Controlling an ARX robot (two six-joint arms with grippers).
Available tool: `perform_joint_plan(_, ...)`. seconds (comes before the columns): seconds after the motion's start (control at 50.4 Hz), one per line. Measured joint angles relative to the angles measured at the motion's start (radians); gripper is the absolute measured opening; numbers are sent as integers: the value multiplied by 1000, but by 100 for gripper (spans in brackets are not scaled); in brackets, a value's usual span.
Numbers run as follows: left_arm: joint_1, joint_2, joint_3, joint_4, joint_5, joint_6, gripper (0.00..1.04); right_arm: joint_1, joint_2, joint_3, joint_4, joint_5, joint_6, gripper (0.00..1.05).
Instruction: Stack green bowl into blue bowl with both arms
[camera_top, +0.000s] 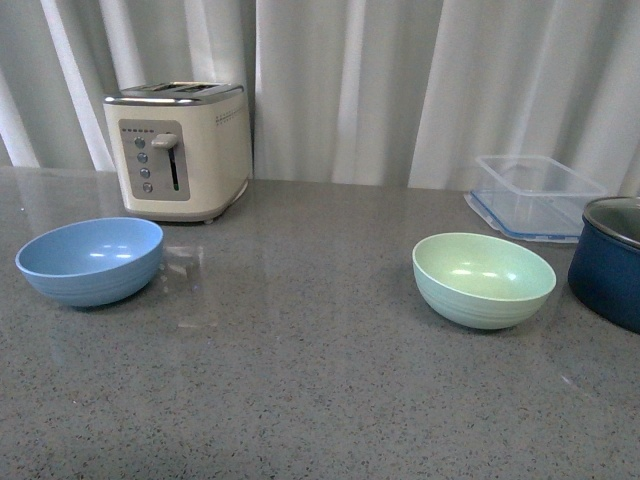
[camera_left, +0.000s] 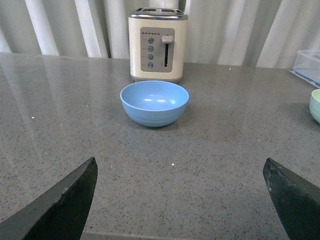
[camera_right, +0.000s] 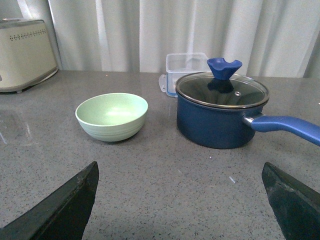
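The blue bowl sits upright on the grey counter at the left, in front of the toaster. The green bowl sits upright at the right, beside the navy pot. Neither arm shows in the front view. In the left wrist view the blue bowl lies ahead of my left gripper, which is open with bare counter between its fingers. In the right wrist view the green bowl lies ahead and to one side of my right gripper, also open and holding nothing.
A cream toaster stands at the back left. A clear plastic container rests at the back right. A dark navy pot with a glass lid and long handle stands close beside the green bowl. White curtains hang behind the counter.
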Motion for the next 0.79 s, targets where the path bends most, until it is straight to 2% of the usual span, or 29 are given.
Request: perform_joint_plan(0.794,0,0,0,0,0,0,98,0,0,0,0,0,0,95)
